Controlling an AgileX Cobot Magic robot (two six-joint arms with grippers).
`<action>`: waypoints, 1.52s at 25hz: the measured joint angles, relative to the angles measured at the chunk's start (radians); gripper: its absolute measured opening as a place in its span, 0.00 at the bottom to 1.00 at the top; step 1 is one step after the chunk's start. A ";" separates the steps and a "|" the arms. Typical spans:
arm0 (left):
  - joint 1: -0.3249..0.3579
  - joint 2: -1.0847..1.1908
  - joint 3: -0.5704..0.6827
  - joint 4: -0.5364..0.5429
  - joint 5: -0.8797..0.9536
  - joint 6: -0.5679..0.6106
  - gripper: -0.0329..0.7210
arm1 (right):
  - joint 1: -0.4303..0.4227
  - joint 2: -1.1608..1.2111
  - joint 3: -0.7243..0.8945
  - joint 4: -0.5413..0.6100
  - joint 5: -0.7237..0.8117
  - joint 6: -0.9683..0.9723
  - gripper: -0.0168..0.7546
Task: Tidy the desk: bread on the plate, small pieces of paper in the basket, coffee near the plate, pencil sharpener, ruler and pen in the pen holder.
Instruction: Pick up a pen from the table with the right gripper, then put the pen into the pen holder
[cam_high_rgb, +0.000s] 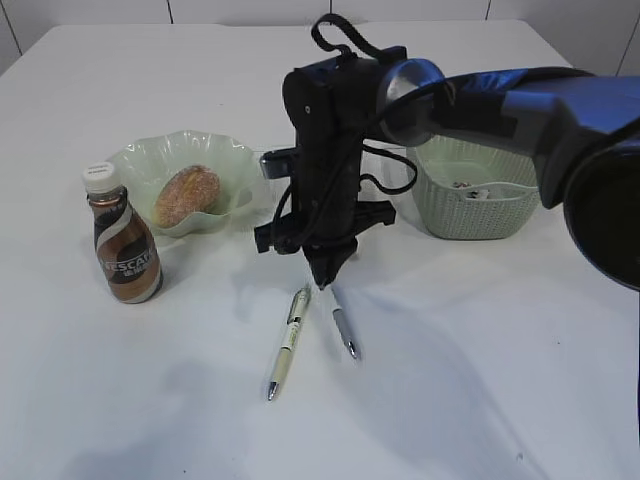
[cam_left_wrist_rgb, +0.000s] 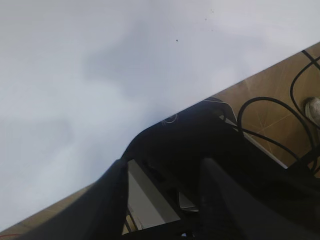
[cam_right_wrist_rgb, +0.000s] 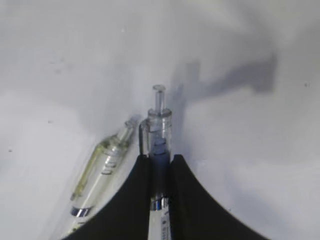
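Two pens under the right tool: fingers pressed on the clear blue pen, tip down on the white counter; pale green pen just beside, flat. Farther left, bread on the green plate, coffee bottle upright near it. Right, basket holding paper scraps. Left tool spread, gripping nothing.
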 joint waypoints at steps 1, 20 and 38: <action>0.000 0.000 0.000 0.000 0.000 0.000 0.48 | 0.000 0.000 -0.042 -0.006 0.000 0.000 0.11; 0.000 0.000 0.000 0.000 0.002 0.000 0.48 | -0.007 -0.001 -0.417 -0.083 0.025 -0.018 0.11; 0.000 0.000 0.000 -0.002 0.002 0.000 0.47 | -0.085 -0.032 -0.507 -0.123 -0.087 -0.060 0.11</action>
